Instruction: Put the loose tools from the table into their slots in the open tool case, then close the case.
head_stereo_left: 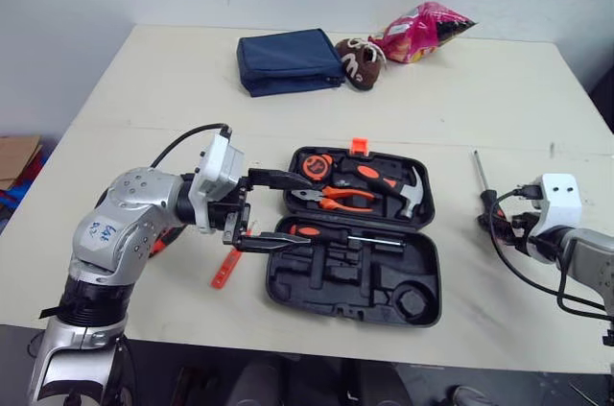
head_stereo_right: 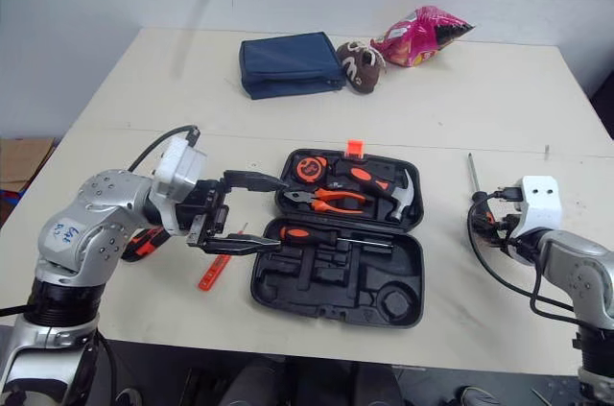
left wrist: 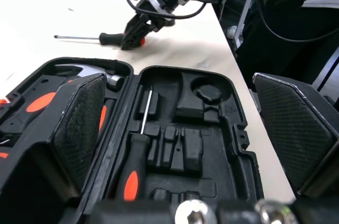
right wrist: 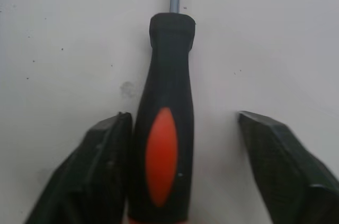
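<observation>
as the right gripper point(right wrist: 181, 119) gapes, screwdriver point(right wrist: 161, 128) lies between.

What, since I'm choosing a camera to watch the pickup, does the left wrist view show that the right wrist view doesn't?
Left wrist view: the open tool case, a stowed screwdriver in its slot beside empty slots, and the open left gripper facing it.
Right wrist view: a close look at the orange-and-black handle of the loose screwdriver between the fingers of the open right gripper, with one finger touching it and the other apart.
Both: that loose screwdriver lying on the table with the right gripper at its handle.
</observation>
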`<state>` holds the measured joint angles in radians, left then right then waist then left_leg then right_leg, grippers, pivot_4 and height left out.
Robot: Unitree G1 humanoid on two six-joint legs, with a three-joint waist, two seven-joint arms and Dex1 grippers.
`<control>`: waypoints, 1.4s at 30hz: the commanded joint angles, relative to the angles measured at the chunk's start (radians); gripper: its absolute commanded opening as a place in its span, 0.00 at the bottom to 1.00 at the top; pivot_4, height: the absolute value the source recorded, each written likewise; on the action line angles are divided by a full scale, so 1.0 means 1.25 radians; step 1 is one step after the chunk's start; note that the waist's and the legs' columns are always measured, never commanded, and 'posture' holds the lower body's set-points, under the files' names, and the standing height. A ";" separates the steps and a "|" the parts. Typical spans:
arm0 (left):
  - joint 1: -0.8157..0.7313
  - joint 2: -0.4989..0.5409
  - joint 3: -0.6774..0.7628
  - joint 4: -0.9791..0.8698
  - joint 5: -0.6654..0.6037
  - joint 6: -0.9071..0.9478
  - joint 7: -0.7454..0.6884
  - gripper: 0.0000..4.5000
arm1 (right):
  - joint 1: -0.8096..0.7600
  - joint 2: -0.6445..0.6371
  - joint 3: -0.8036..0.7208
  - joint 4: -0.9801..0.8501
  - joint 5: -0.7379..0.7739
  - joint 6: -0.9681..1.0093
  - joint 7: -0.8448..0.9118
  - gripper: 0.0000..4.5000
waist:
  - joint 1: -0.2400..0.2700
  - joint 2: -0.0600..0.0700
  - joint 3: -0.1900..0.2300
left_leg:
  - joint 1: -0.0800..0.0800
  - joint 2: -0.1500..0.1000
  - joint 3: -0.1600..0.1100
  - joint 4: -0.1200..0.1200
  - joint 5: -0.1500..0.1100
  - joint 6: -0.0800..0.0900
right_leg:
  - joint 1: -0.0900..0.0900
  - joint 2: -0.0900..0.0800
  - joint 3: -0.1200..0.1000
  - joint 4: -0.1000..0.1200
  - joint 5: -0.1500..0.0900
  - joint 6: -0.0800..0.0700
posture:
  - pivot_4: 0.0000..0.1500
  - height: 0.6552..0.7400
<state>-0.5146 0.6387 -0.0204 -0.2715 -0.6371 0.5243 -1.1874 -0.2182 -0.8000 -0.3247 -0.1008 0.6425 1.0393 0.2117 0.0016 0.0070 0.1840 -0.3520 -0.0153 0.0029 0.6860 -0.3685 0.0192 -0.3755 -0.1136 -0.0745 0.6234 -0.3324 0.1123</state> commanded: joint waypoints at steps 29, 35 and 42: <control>0.172 0.131 0.093 -0.008 -0.004 -0.114 -0.074 1.00 | -0.028 -0.271 0.369 -0.356 -0.237 -0.438 0.689 0.23 | 0.018 0.001 0.004 | -0.004 -0.002 -0.004 0.002 0.000 0.001 | 0.000 -0.002 -0.002 -0.004 0.001 0.002 | 1.00 1.00; 0.186 0.133 0.089 -0.027 -0.011 -0.104 -0.062 1.00 | -0.041 -0.248 0.390 -0.351 -0.277 -0.374 0.654 0.23 | 0.016 0.001 0.004 | -0.004 -0.001 -0.005 0.003 0.000 0.000 | 0.000 -0.002 -0.002 -0.003 0.001 0.002 | 1.00 1.00; 0.193 0.132 0.085 -0.031 -0.008 -0.107 -0.058 1.00 | -0.042 -0.234 0.399 -0.357 -0.286 -0.326 0.654 0.23 | 0.015 0.001 0.004 | -0.004 -0.001 -0.005 0.003 0.000 0.000 | 0.000 -0.002 -0.003 -0.003 0.001 0.002 | 1.00 1.00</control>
<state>-0.2752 0.7996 0.0708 -0.2750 -0.6397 0.3980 -1.2611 -0.2642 -1.0958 0.1794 -0.5202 0.2881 0.6195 1.0243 0.0203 0.0087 0.1894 -0.3566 -0.0167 -0.0032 0.6898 -0.3685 0.0194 -0.3757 -0.1157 -0.0779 0.6197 -0.3308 0.1146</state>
